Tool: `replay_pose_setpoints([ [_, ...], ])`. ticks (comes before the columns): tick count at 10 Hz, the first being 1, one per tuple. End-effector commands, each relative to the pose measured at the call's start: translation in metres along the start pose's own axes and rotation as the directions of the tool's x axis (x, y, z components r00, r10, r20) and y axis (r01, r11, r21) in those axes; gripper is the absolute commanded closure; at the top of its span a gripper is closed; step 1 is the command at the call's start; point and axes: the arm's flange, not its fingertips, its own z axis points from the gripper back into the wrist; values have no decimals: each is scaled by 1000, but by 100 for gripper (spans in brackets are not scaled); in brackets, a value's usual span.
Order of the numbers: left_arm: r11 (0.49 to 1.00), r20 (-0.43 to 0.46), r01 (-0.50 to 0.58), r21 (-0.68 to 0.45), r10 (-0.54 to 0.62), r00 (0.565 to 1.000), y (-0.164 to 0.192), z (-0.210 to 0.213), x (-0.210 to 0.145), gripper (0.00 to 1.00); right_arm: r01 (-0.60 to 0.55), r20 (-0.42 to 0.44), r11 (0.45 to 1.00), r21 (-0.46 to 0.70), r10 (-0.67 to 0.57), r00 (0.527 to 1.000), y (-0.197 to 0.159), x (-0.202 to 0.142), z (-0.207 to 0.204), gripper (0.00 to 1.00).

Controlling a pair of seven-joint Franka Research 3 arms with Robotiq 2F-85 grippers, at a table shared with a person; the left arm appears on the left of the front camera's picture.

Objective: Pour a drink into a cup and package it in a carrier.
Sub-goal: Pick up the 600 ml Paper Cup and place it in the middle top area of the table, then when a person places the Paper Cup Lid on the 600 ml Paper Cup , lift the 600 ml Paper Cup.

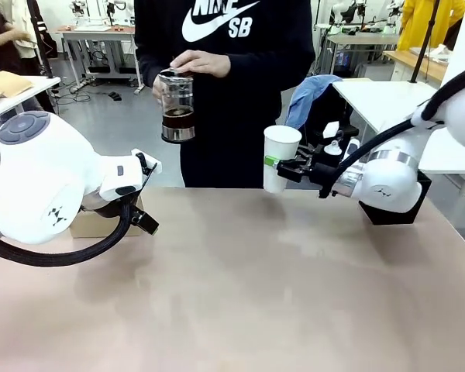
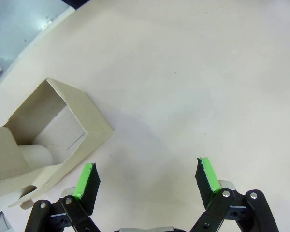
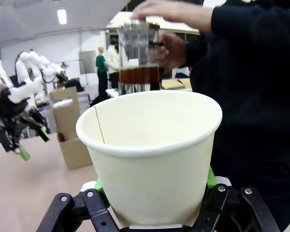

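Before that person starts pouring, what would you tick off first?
1. Cup gripped: right gripper is shut on the white cup, which is upright. Ok.
2. Cup empty, mouth up: ok.
3. Jug above the cup: the person's hands hold it upright, off to one side in the front view. Not ok.
4. Drink in the jug: dark liquid sits low in the glass. Ok.
5. Left gripper out of the way: open, over the table beside the carrier. Ok.
6. Carrier slots free: cannot tell.

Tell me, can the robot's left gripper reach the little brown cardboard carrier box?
Probably yes. The open left gripper hovers just beside the brown cardboard carrier, with nothing but bare table between them.
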Motion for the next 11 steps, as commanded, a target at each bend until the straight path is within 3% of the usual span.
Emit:
replay_pose_setpoints([
  [1,1000,1,1,-2,-1,1000,0,0,0,0,-40,-23,999,-37,39,999,2,-9,-11,19],
  [3,1000,1,1,-2,-1,1000,0,0,0,0,-40,-39,999,-36,39,998,0,-13,-11,19],
  [4,1000,1,1,-2,-1,1000,0,0,0,0,-2,-123,999,34,6,992,3,-11,-9,19],
  [5,1000,1,1,-2,-1,1000,0,0,0,0,-7,-30,1000,-3,7,1000,3,-17,-6,19],
  [11,1000,1,1,-2,-1,1000,0,0,0,0,-7,-30,1000,-3,7,1000,3,-17,-6,19],
])
